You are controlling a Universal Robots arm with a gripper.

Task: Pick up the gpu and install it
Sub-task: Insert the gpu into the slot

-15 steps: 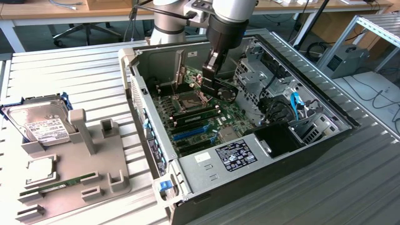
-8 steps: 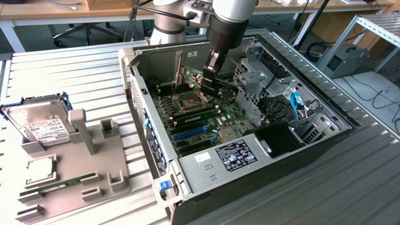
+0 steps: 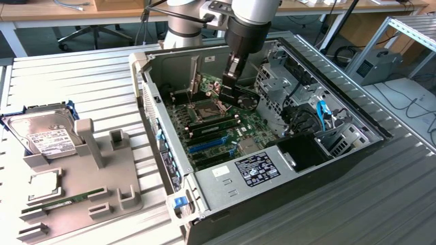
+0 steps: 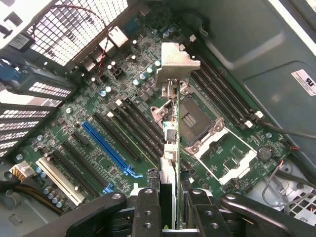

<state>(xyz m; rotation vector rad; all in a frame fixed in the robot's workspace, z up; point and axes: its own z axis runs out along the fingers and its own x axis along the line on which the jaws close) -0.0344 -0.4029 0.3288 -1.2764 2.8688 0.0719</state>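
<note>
Now my gripper (image 4: 173, 200) is mostly closed, its two fingers pressing the flat faces of the gpu (image 4: 171, 136) — I hold it edge-on above the motherboard (image 4: 69, 113), inside the open computer case (image 3: 151, 81), just beside the CPU socket (image 4: 200, 116). I judge the card light and stiff but fragile. A hold on the bare faces, away from the contact edge, seems safest. Its metal bracket (image 4: 177, 61) is at the end far from my fingers. Close around are the blue slot (image 4: 106, 145), the memory slots (image 4: 219, 96) and loose cables (image 4: 276, 182) — these could catch. Outside the case, a hard drive (image 3: 42, 137) and a memory stick (image 3: 65, 200) rest on a grey holder (image 3: 112, 168).
</note>
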